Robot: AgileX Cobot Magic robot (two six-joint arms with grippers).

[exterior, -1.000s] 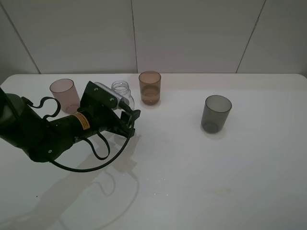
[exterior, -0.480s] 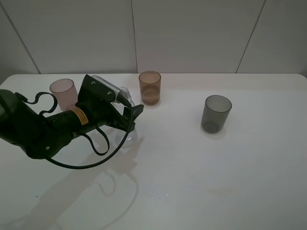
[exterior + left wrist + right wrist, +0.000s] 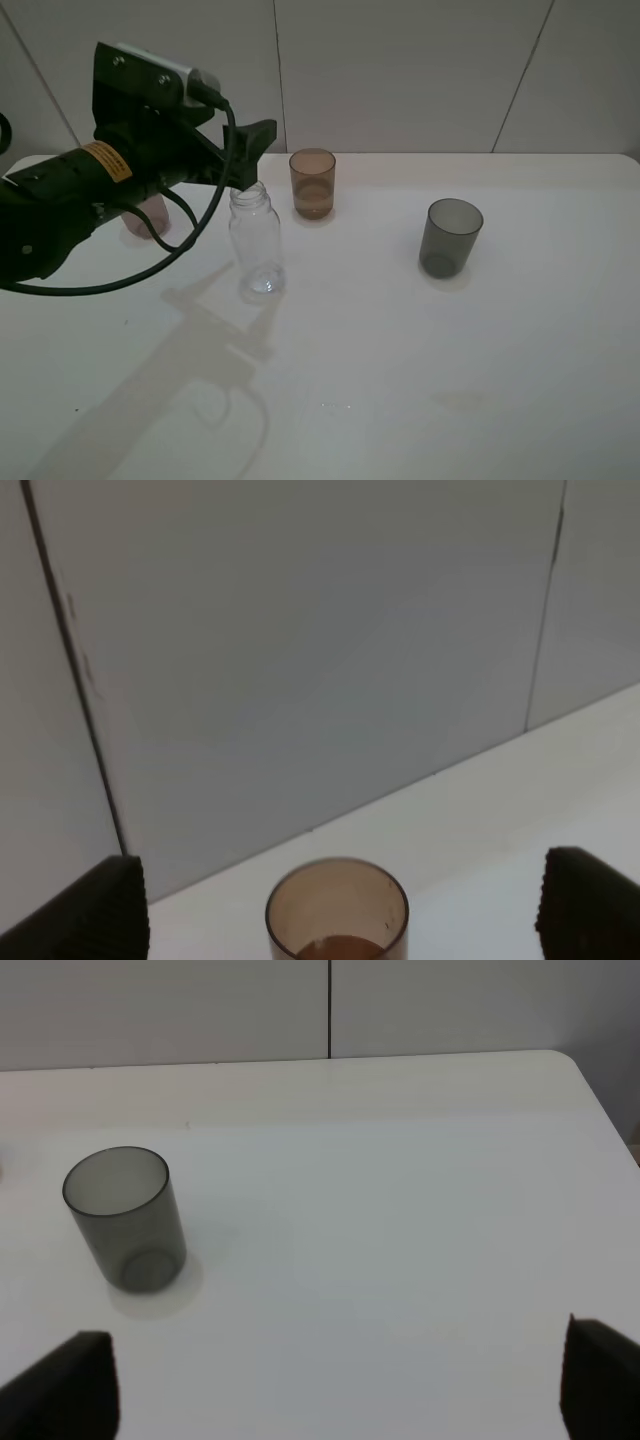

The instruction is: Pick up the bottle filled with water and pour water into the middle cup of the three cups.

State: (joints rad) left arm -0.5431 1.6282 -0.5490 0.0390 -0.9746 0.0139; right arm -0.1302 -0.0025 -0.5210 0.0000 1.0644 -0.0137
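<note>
While our left gripper hovers wide open, apparently empty, the small clear plastic bottle stands upright left of centre, beside the translucent amber-brown tumbler, already poured.

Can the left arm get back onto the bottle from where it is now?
Probably yes. The left gripper hangs open just above the bottle, which stands upright and alone on the table. The middle cup stands apart from it behind, so nothing blocks a descent onto the neck.
</note>
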